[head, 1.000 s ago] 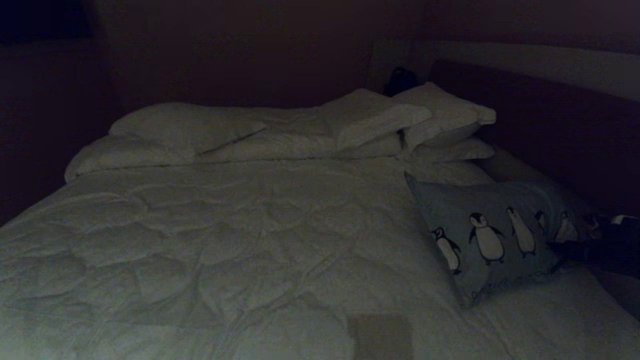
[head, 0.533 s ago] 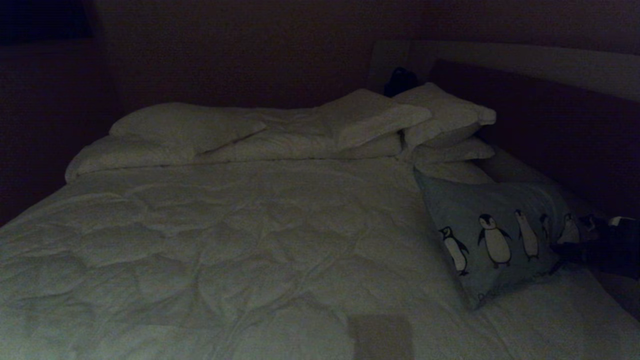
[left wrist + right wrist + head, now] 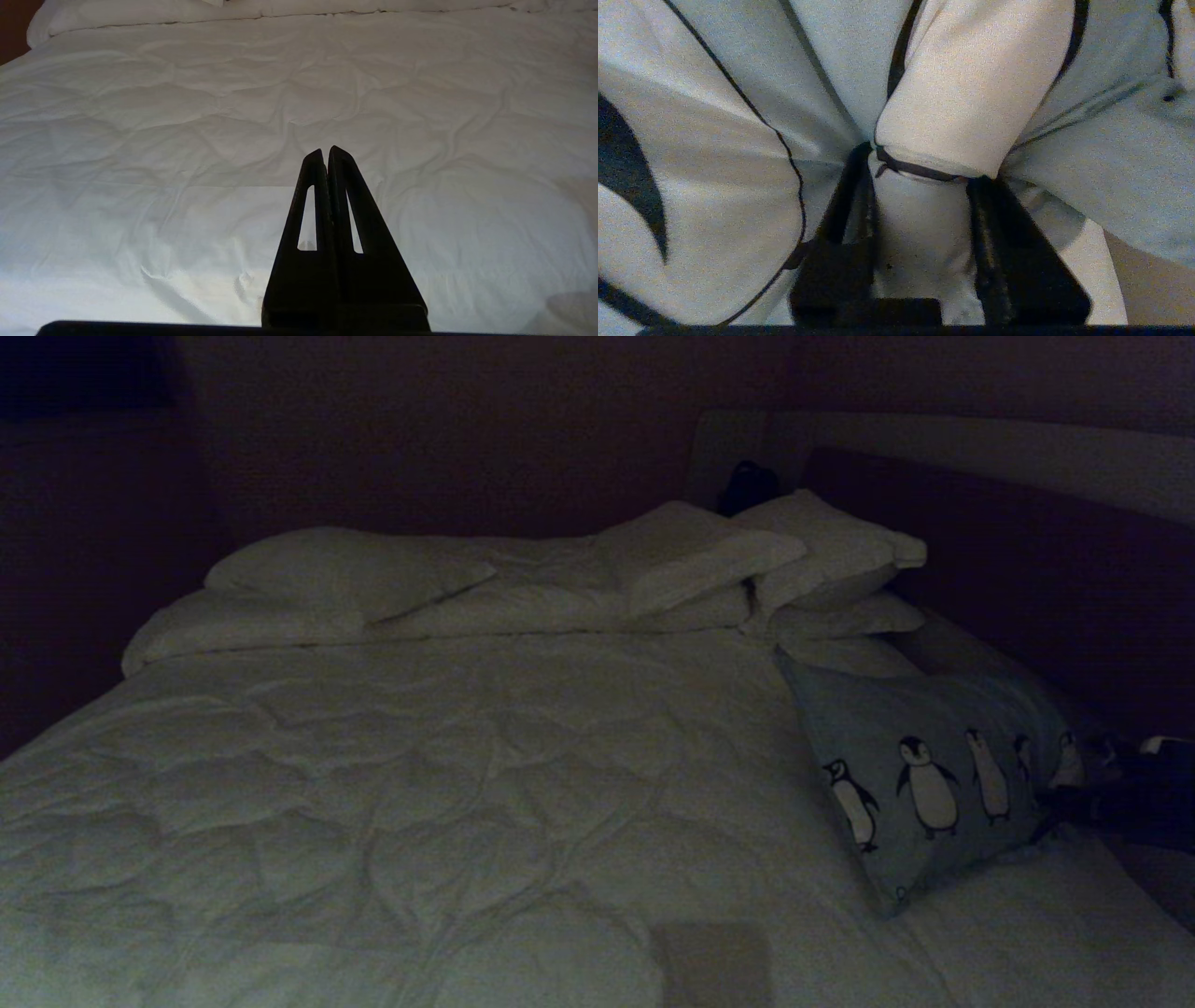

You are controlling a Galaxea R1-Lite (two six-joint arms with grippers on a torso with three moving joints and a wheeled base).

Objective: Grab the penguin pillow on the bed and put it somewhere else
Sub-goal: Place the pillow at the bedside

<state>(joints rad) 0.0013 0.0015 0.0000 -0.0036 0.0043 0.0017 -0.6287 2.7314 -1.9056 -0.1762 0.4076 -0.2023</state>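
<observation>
Bed: though the room is dim, its white quilted duvet shows wrinkled across the whole near surface, with a pale padded frame along the right side.
White pillows: stacked in a row at the far end of the bed, two piled at the right corner.
Pillow: the grey-blue penguin one stands tilted on its lower edge at the right side of the bed, just in front of the white pillows, its printed face turned toward the middle of the bed; its right end is bunched.
Right gripper: at the pillow's right end, near the bed's right edge; jaws clenched on a fold of the pillow's fabric.
Left gripper: well above bare duvet, well apart from the pillow; fingers pressed together, grasping nothing.
</observation>
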